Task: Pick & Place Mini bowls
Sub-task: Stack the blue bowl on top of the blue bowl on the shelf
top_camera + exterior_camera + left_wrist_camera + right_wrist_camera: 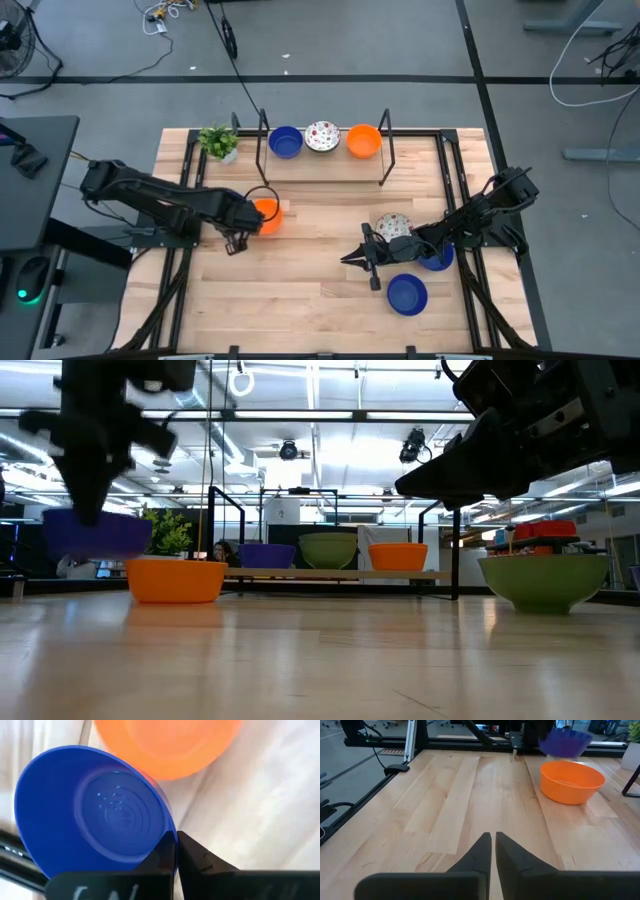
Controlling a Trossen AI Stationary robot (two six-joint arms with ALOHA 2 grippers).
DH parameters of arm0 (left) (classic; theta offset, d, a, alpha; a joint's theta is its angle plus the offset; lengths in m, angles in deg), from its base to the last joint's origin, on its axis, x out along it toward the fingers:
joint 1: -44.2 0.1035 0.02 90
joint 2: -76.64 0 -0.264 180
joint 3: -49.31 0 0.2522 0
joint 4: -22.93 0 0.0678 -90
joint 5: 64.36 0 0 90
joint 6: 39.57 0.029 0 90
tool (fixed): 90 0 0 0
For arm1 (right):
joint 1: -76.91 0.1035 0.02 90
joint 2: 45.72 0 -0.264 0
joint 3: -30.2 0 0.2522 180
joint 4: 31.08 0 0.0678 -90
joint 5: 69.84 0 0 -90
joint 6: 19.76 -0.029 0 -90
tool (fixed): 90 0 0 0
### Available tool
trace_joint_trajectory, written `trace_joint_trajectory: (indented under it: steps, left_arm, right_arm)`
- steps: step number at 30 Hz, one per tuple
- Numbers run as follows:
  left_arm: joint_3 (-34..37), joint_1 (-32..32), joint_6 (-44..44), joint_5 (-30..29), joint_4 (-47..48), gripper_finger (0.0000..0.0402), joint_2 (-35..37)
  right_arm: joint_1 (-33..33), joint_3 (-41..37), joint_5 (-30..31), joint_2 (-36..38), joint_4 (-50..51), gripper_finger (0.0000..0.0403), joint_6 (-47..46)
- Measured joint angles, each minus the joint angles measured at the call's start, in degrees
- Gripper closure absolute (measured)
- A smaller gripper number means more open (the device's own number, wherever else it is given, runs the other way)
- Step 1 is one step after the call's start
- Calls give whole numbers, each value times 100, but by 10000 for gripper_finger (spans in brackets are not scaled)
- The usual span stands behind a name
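Nearest the front edge of the pale wooden table point(320, 300), a solid blue shallow bowl point(407, 294) sits alone. Just behind it the right gripper point(362, 260) hangs over bare wood, its two dark fingers pressed together on nothing. Under that arm lie a white, red-speckled mini bowl point(393, 226) and a second blue bowl point(437, 258), mostly hidden by the arm.

Across the table at the same depth, the left gripper point(176, 851) is pinched onto the rim of a blue mini bowl point(92, 812), carrying it clear of the table. Directly below and slightly beyond lies a solid orange mini bowl point(167, 745) on the wood. From above the held bowl is barely visible under the arm, so how far it overlaps the orange one is probably best judged from the wrist view, where it covers only one edge.

At the far side, a low shelf on a black metal frame point(385, 135) carries three more bowls in a row, blue point(285, 141), white speckled point(322, 135) and orange point(363, 140), with a small green potted plant point(219, 142) beside it.

The grip is on a thin rim only, so the bowl could swing or slip out if the arm moves sharply. If it is released off-centre above the orange bowl, it may land tilted on that rim and skid off. A low pass could knock the orange bowl along the table.
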Motion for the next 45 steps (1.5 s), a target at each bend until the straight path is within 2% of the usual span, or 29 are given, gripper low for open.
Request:
trace_joint_trajectory:
  steps: [4, 8, 12, 16, 22, 30, 35, 39, 45]
  left_arm:
    - [-782, -222, 9, -121, -46, 393, 0]
    - [-1348, -80, 647, -478, -1140, 396, -72]
    - [-1660, 436, 1673, -343, -2328, 396, -304]
    - [-1850, 1221, 2553, 4, -2867, 397, -779]
    - [-2125, 2192, 3359, -84, -2864, 394, -1467]
    - [-2139, 3026, 4314, -431, -2851, 391, -1550]
    - [-2139, 3362, 4895, -413, -2884, 392, -1650]
    - [-2128, 3573, 4922, -418, -2880, 392, -1780]
    - [-2128, 3722, 4939, -727, -2925, 385, -1946]
  right_arm:
    - [1, 0, 0, 0, 0, 376, 2]
    - [-37, 0, 0, 0, -1, 376, 2]
    - [-81, 2, 2, 0, -29, 376, -7]
    - [-89, 6, 4, 0, -31, 376, -13]
    - [-87, 7, 1, 0, 2, 376, -24]
    - [-87, 4, -7, 0, 94, 376, -55]
    - [-87, 4, -7, 0, 91, 376, -131]
    - [-87, 4, -7, 0, 90, 376, -197]
    - [-87, 4, -7, 0, 92, 376, -197]
